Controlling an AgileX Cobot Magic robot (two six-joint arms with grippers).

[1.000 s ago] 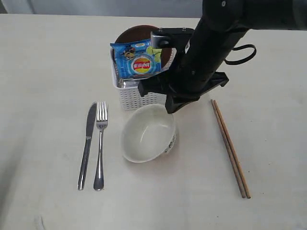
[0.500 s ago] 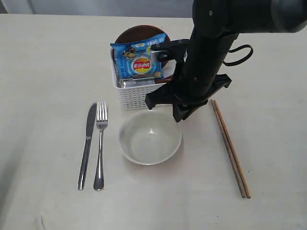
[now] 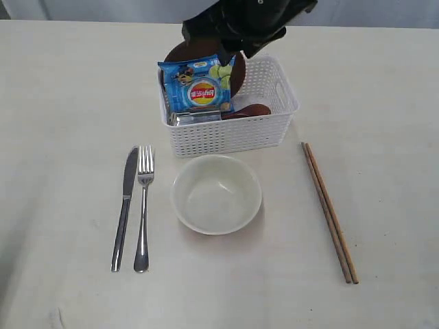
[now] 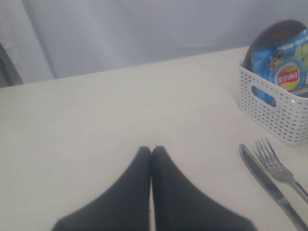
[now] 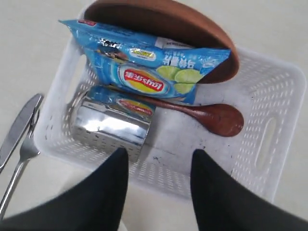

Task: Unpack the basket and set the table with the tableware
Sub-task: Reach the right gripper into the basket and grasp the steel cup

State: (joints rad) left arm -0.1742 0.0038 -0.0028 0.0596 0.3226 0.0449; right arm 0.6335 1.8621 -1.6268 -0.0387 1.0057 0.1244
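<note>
The white basket [image 3: 226, 136] stands at the back of the table [image 3: 68, 89]. It holds the brown plate [image 3: 186, 49], a steel mug [image 5: 113, 122] on its side and the wooden spoon [image 5: 216, 118]. The off-white bowl [image 3: 217, 194] sits upright in front of the basket. Knife [image 3: 125, 205] and fork [image 3: 143, 205] lie to its left, the chopsticks [image 3: 329, 212] to its right. My right gripper [image 5: 160, 154] hangs open and empty above the basket's near wall. My left gripper [image 4: 151, 150] is shut on nothing, well above bare table left of the knife [image 4: 264, 180].
A blue crisp bag [image 3: 199, 86] leans on the plate inside the basket, over the mug and the spoon's handle. The right arm [image 3: 247, 20] reaches in from the top edge, over the basket's back.
The bowl was tilted by the right gripper a second ago and now rests flat on the table. The right arm has let go and risen back above the basket.
</note>
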